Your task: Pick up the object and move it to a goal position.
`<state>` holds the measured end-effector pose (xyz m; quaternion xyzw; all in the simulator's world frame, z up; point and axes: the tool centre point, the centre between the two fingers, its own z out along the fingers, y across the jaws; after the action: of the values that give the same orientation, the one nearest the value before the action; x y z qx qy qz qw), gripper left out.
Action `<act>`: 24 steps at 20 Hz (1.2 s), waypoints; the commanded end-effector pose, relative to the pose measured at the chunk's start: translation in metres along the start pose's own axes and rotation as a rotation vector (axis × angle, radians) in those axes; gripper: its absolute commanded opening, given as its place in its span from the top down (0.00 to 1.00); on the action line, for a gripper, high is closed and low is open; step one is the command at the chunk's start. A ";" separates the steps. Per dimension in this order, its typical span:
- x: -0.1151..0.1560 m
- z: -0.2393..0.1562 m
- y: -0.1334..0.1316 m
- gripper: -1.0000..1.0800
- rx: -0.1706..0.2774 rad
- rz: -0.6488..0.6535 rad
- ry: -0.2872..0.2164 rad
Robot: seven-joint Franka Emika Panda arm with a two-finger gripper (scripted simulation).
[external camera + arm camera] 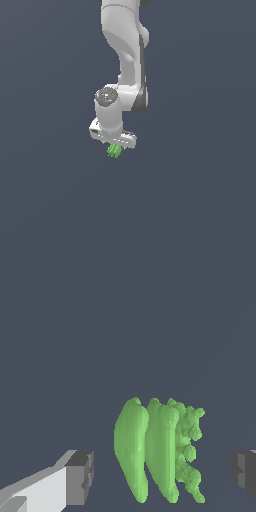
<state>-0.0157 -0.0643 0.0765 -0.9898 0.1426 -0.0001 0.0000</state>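
The object (150,451) is a bright green ridged lump with a bumpy, spiky side. In the wrist view it sits between the two fingers of my gripper (162,476), with a gap on each side. One dark finger pad (80,478) and the other pad (244,473) stand apart from it, so the gripper is open around it. In the exterior view the object (114,150) shows just below the white hand, and the gripper (116,146) points down over it. The fingers themselves are hard to make out there.
The white arm (127,50) comes down from the top of the exterior view. All around is a plain dark grey-blue surface (200,200). No other objects and no goal marker show.
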 end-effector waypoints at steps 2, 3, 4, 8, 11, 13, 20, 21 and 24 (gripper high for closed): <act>-0.001 0.018 0.001 0.04 0.000 0.002 -0.001; -0.001 0.023 0.001 0.04 0.000 0.003 -0.001; -0.001 0.027 0.001 0.04 0.000 0.003 -0.001; 0.000 0.036 0.001 0.04 0.000 0.004 0.000; 0.000 0.037 0.001 1.00 0.000 0.004 0.000; 0.000 0.037 0.001 1.00 0.000 0.004 0.000; 0.000 0.037 0.001 1.00 0.000 0.004 0.000; 0.000 0.036 0.001 1.00 0.000 0.005 0.001; 0.002 0.034 0.000 1.00 0.000 0.005 0.001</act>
<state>-0.0150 -0.0652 0.0413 -0.9894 0.1452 -0.0001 0.0000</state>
